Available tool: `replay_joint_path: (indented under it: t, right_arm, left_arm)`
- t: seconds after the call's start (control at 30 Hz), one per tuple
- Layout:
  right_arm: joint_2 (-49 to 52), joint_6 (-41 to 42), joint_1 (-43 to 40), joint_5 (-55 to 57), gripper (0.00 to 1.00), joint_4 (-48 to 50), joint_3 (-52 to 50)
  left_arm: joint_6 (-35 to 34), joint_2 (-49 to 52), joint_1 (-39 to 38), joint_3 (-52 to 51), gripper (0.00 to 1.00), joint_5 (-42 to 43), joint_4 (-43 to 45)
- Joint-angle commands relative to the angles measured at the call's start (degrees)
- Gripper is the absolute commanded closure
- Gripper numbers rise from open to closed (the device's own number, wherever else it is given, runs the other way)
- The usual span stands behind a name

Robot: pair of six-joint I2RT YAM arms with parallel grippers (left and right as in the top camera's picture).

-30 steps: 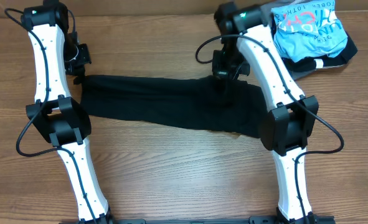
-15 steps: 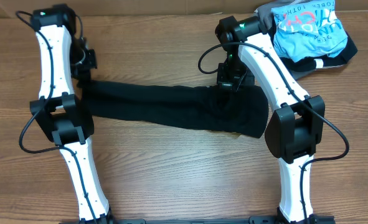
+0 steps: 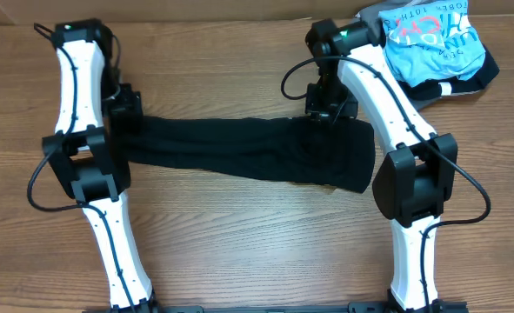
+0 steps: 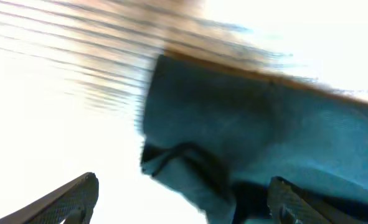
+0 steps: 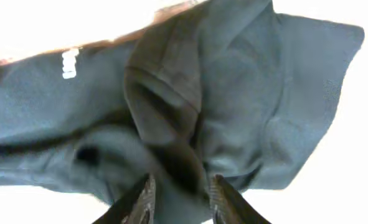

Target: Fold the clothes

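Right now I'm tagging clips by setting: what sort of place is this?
Probably a robotics lab bench: a wood-grain table, left arm and right arm mounted at its near edge, a black garment stretched between them, spare clothes heaped aside.

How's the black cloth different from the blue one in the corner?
The black garment lies stretched in a long band; the light-blue shirt sits bunched up. The black garment looks nearly plain; the light-blue shirt bears large lettering. Both are soft fabric.
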Motion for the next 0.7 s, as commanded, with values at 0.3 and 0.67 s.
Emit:
replay_joint_path:
  t: [0.3,0.67]
  right_arm:
    - [-17.0,-5.0,-2.5,-5.4,0.34,-4.9,11.0]
    - [-30.7,-2.9,-0.6,-6.1,0.08,-4.9,5.3]
  left_arm:
    - [-1.2,-15.1,2.3,21.6,0.0,12.4,-0.3]
    - [1.4,-27.9,2.1,15.0,0.0,15.8,-0.3]
